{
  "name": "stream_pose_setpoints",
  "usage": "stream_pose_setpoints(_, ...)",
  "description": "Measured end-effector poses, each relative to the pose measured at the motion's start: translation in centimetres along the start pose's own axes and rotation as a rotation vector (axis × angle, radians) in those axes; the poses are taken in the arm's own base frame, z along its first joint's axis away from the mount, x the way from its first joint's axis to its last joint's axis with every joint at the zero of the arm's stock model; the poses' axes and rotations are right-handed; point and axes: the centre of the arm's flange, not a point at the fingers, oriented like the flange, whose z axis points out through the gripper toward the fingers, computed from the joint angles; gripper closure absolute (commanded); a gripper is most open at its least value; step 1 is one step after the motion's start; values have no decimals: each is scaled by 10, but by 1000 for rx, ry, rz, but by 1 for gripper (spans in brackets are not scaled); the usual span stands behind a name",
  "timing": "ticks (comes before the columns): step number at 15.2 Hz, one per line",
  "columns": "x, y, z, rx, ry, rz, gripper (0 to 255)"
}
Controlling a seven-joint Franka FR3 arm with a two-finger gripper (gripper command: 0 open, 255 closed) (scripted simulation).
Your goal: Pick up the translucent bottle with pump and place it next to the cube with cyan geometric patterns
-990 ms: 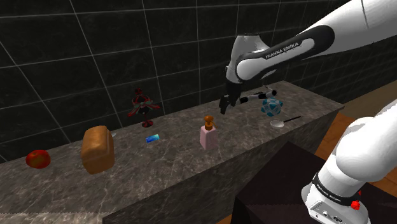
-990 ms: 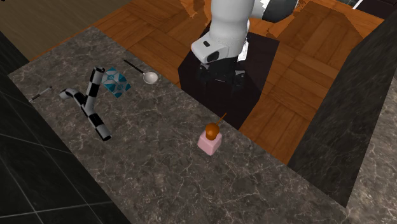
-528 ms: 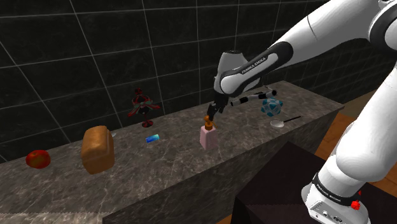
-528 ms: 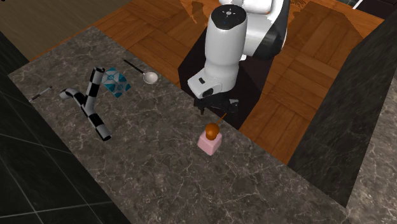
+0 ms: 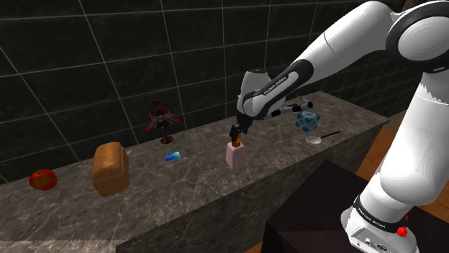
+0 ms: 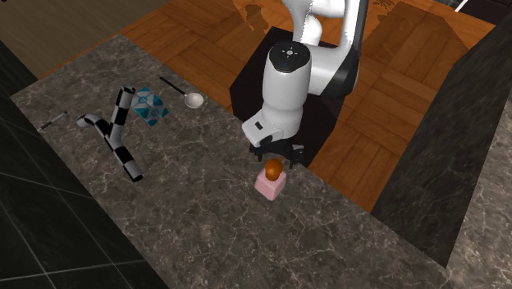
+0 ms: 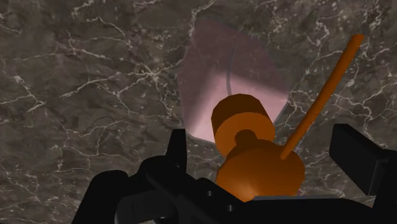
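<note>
Since half a second ago the arm has dropped lower, so the tool [image 5: 234,134] now sits right over the bottle [image 5: 234,153], which stands upright on the surface [image 5: 187,190] near the middle of the shoulder view. Wrist view has the tool wide open, fingers [image 7: 177,149] apart on either side of the orange pump [image 7: 245,121], touching nothing as far as I can tell. To grab it well I'd go down past the pump and squeeze the pink body, staying centred so it doesn't tip. Cube [image 5: 307,120] waits well apart, toward the right of the shoulder view.
</note>
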Motion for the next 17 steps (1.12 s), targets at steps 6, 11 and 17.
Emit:
stream_pose_setpoints(6,2,0,14,0,0,0,0)
stream_pose_setpoints(11,2,0,14,0,1,0,255)
stream_pose_setpoints(17,2,0,14,0,1,0,255)
